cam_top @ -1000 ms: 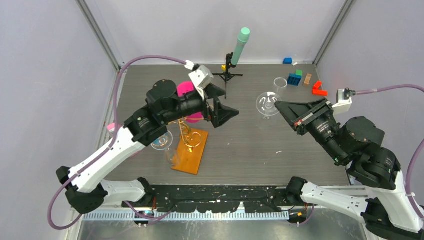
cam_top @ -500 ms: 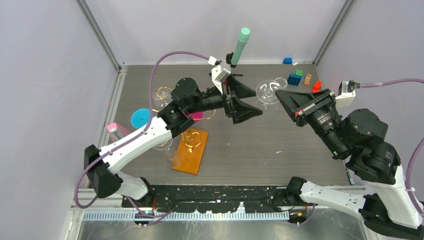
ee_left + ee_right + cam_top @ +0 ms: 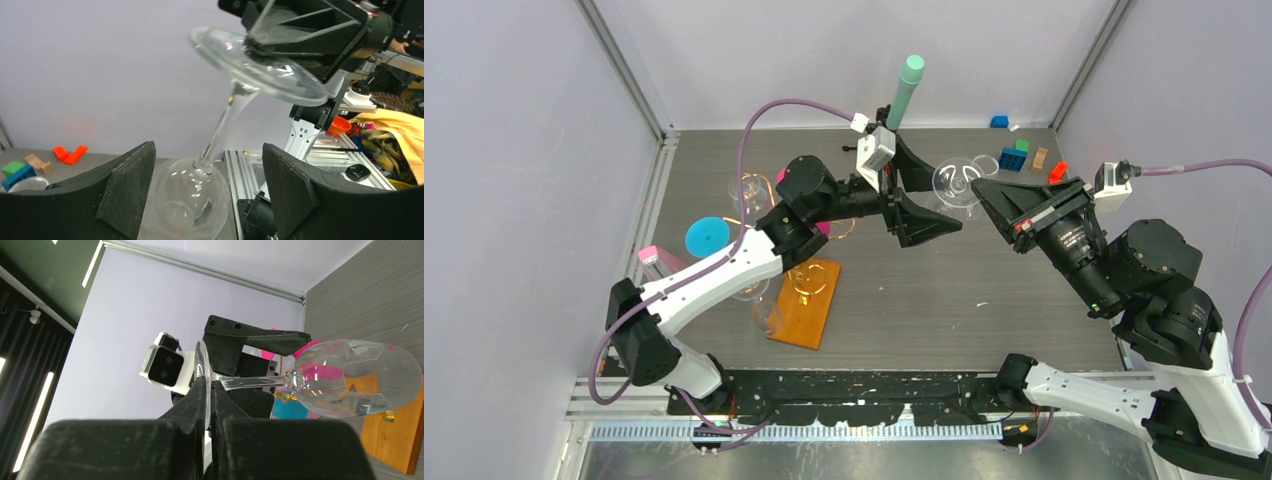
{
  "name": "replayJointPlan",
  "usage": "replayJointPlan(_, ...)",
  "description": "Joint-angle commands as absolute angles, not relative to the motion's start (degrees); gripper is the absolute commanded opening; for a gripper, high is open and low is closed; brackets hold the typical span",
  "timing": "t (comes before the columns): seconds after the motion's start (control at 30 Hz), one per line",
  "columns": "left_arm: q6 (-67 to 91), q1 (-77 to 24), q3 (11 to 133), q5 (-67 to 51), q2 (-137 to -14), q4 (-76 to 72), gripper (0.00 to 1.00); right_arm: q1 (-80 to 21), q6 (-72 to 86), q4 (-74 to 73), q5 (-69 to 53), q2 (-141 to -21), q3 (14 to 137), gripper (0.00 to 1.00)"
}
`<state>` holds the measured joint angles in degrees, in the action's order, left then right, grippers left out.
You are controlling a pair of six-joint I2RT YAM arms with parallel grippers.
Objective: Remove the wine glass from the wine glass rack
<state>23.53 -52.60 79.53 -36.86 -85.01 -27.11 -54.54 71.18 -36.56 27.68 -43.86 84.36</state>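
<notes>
My right gripper [image 3: 986, 198] is shut on the round foot of a clear wine glass [image 3: 957, 184] and holds it in the air, tilted. In the right wrist view the pads [image 3: 200, 395] pinch the foot and the bowl [image 3: 355, 377] sticks out to the right. My left gripper [image 3: 936, 195] is open, its jaws on either side of the bowl [image 3: 187, 200] without touching it; the stem [image 3: 222, 125] rises to the clamped foot [image 3: 255, 60]. The gold wire rack [image 3: 801, 272] on its orange base [image 3: 809, 310] stands at the near left, apart from this glass.
More clear glasses [image 3: 748, 190] hang around the rack. A black tripod with a mint-green cylinder [image 3: 906, 88] stands at the back. Coloured blocks [image 3: 1022, 156] lie at the back right. A blue disc [image 3: 706, 236] and a pink item [image 3: 652, 257] lie at the left.
My left arm has swung from over the rack to the right, and its open jaws now flank the glass bowl. My right gripper has kept the foot and shifted slightly up.
</notes>
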Motion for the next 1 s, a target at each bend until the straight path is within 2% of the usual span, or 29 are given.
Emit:
replayJointPlan(0.0,17.6,-54.2,82.5,-39.7,-85.1,-32.0,0.79,-54.5,73.4,-30.5,27.7,-43.8,84.4,0.00)
replayJointPlan(0.1,16.0,-54.7,82.5,-39.8,-85.1,-31.7,0.71,-54.5,73.5,-30.5,27.7,-43.7,84.1,0.00)
replayJointPlan(0.37,15.2,-55.3,82.7,-37.3,-84.5,-31.6,0.38,-54.5,74.0,-30.5,27.3,-43.8,83.8,0.00)
replayJointPlan(0.43,15.2,-55.4,82.8,-36.8,-84.3,-31.5,0.26,-54.5,74.0,-30.6,27.1,-43.9,83.7,0.00)
replayJointPlan(0.53,15.0,-55.4,83.3,-36.3,-84.2,-30.1,0.01,-54.5,74.0,-30.5,27.0,-44.1,83.6,0.00)
replayJointPlan(0.6,14.8,-55.5,83.3,-35.2,-83.9,-29.5,0.00,-54.5,73.7,-30.5,27.0,-44.2,83.6,0.01)
replayJointPlan(0.67,14.6,-55.5,82.9,-33.4,-83.3,-29.4,0.00,-54.5,72.8,-30.6,27.3,-44.3,83.5,0.16)
replayJointPlan(0.7,14.4,-55.5,82.9,-32.4,-82.7,-29.1,0.00,-54.5,72.5,-30.6,27.8,-44.1,83.2,0.34)
replayJointPlan(0.73,14.3,-55.4,82.9,-31.3,-82.3,-28.8,0.00,-54.5,72.0,-30.6,28.1,-43.9,82.8,0.42)
replayJointPlan(0.77,14.1,-55.5,83.0,-29.5,-81.8,-28.3,0.00,-54.5,71.7,-30.6,28.8,-43.4,82.0,0.55)
replayJointPlan(0.83,13.7,-55.5,83.4,-26.5,-80.9,-26.9,0.00,-54.5,70.3,-30.4,29.9,-42.3,80.2,0.68)
replayJointPlan(0.97,13.3,-55.5,84.1,-18.9,-79.4,-23.5,0.00,-54.5,68.6,-28.8,32.4,-39.0,75.6,0.77)
